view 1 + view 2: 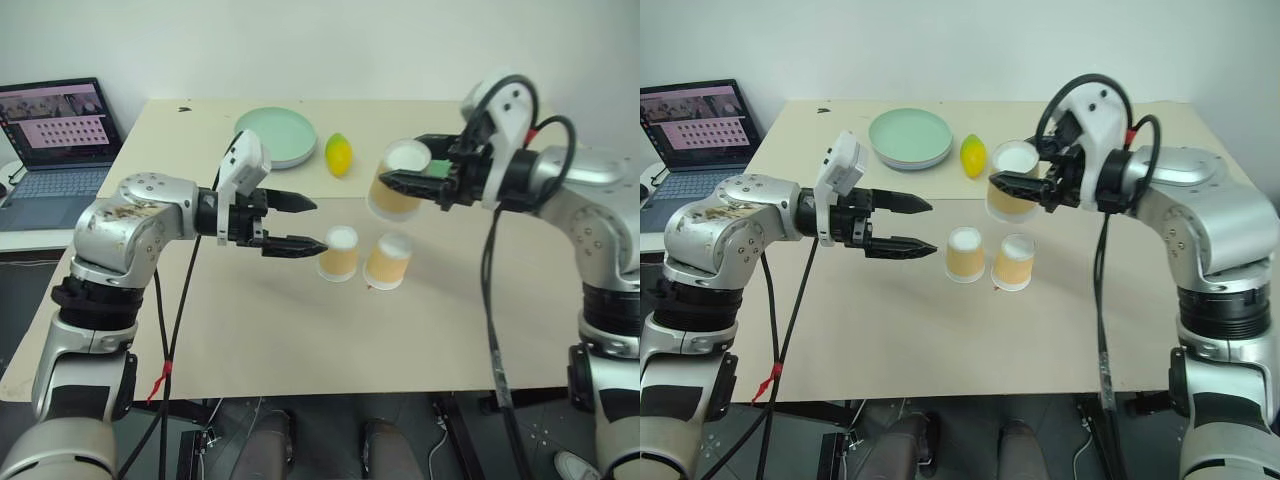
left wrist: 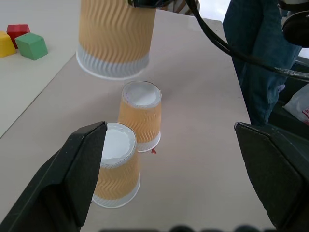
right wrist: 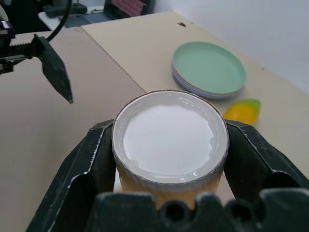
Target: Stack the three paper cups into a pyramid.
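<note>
Your left gripper [image 1: 300,223] hangs wide open and empty beside the two base cups [image 1: 338,252] on the table [image 1: 300,330]; your right gripper [image 1: 398,183], clamped on the third cup [image 1: 395,185], holds it above them. Lower off-centre and it could topple one

A pale beige table [image 1: 250,330] fills the middle of the frame. On it: two upside-down paper cups [image 1: 339,252] [image 1: 389,261] side by side at centre, green plates [image 1: 276,136] and a yellow-green fruit [image 1: 339,154] toward the top.
</note>
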